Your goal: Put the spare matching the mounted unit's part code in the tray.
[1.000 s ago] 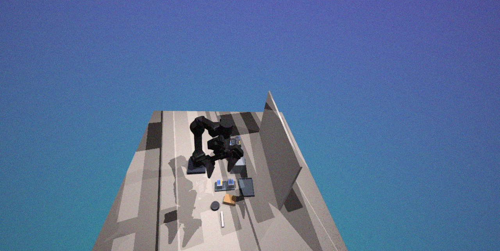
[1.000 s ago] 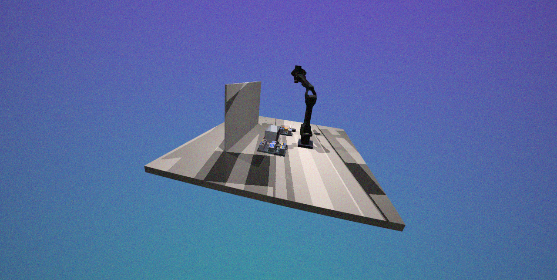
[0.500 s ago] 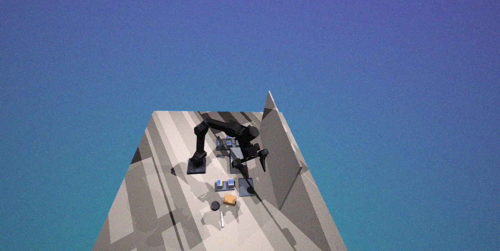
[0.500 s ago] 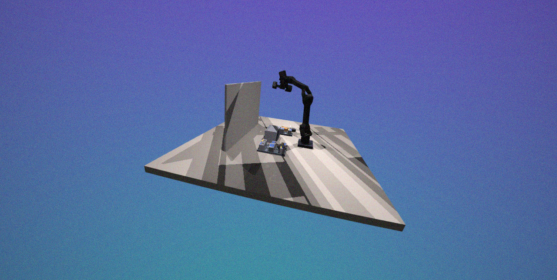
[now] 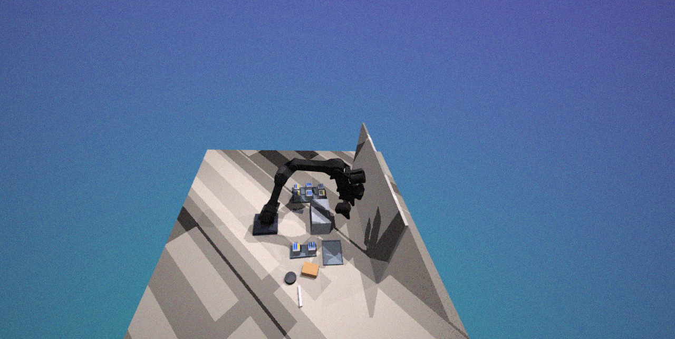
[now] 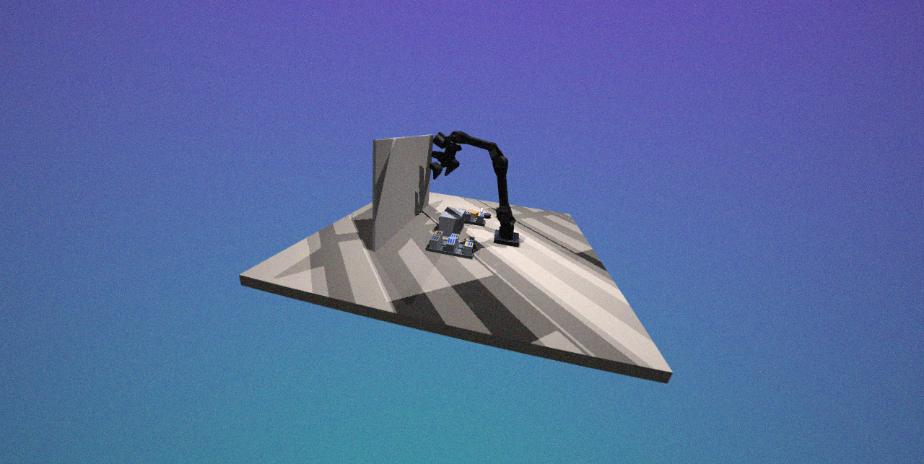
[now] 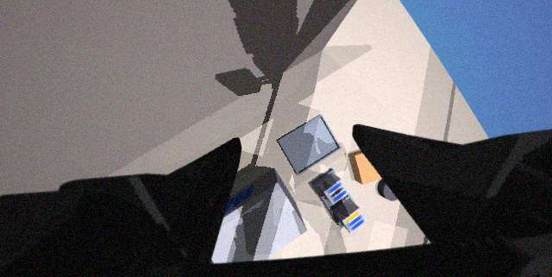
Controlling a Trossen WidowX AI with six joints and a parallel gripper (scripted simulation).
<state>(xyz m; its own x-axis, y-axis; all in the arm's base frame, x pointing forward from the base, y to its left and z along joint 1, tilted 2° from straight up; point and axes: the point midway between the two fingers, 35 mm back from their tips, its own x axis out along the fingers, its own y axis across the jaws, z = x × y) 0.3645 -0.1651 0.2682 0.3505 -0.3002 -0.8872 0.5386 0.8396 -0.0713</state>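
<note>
My gripper is open and empty, high between the grey block and the upright panel. The grey block, seemingly the mounted unit, has a dark blue marking on its panel-facing side. The left finger partly hides it, and I cannot read it. The tray is empty. Two small units stand by it: one unit has yellow and blue bars, the other blue and dark bars. Several more units stand on the far rack.
The tall grey panel stands close beside the gripper. An orange block, a dark round object and a white bar lie beyond the two-unit rack.
</note>
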